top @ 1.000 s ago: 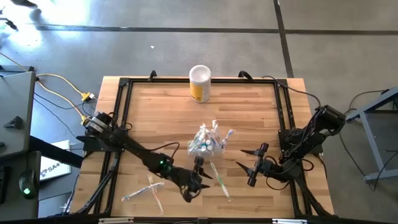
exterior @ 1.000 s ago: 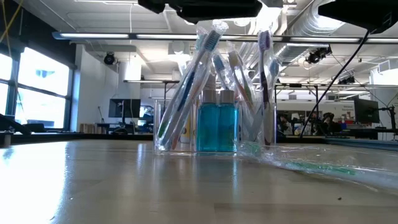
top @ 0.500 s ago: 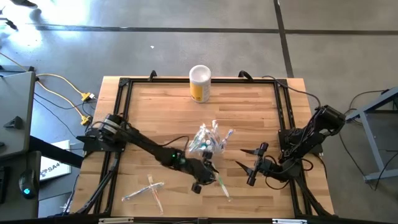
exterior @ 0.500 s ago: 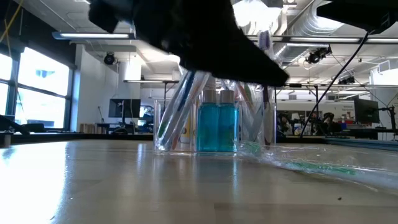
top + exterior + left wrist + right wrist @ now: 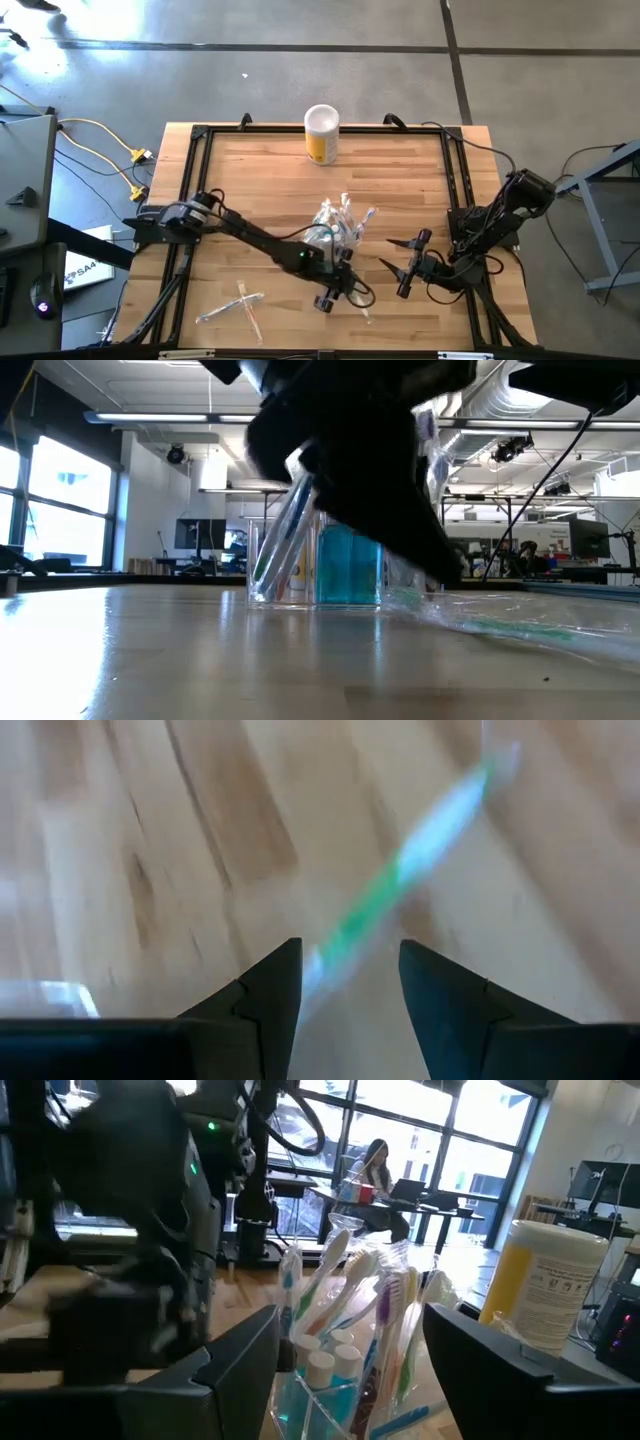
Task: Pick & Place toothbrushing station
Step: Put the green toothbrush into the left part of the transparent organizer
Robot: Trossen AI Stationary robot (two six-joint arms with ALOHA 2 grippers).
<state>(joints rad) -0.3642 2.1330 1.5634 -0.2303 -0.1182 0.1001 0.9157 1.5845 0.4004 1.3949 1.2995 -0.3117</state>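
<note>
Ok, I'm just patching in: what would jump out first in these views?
The left pincer, fingers open, hangs low over a loose green-handled toothbrush lying on the wood just in front of the clear holder, which stands mid-table stuffed with brushes and teal tubes. The right pincer waits open near the table's right edge, facing the holder. A yellow canister stands alone at the far edge.

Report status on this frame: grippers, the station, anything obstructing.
Left gripper open over loose green toothbrush. Right gripper open, waiting beside toothbrushing station. Station upright, ungrasped. Two more brushes lie loose.
</note>
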